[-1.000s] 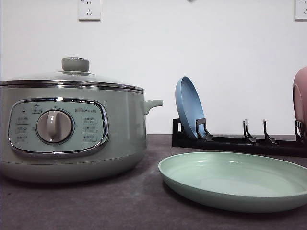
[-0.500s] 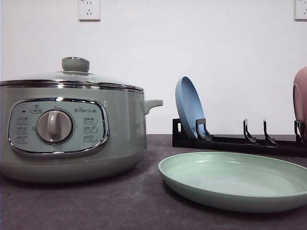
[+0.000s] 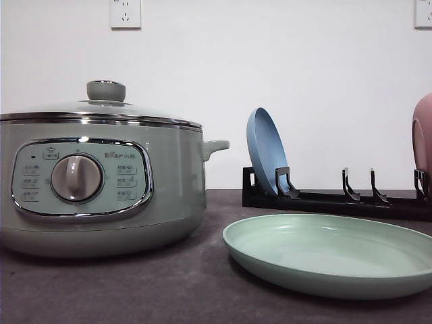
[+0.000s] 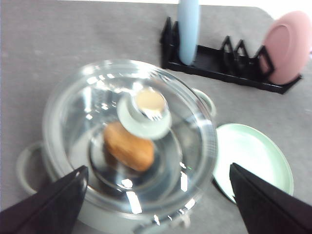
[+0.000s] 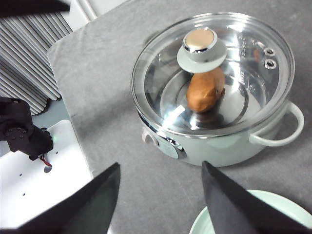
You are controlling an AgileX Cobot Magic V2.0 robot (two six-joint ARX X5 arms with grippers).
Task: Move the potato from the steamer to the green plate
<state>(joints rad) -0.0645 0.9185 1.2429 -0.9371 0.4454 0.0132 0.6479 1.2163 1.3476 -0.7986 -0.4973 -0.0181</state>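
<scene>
Hovering wide-spread above the lidded steamer (image 4: pixel 129 146) — both tools (image 4: pixel 156 204) (image 5: pixel 161 200) open — green plate (image 3: pixel 331 253) just beside, bare.

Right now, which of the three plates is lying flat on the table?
The green plate, flat on the table right of the steamer. The blue plate and pink plate stand on edge in the black rack.

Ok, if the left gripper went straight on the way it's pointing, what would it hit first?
Probably the glass lid of the steamer, near its knob; the potato sits underneath. Depth is unclear.
</scene>
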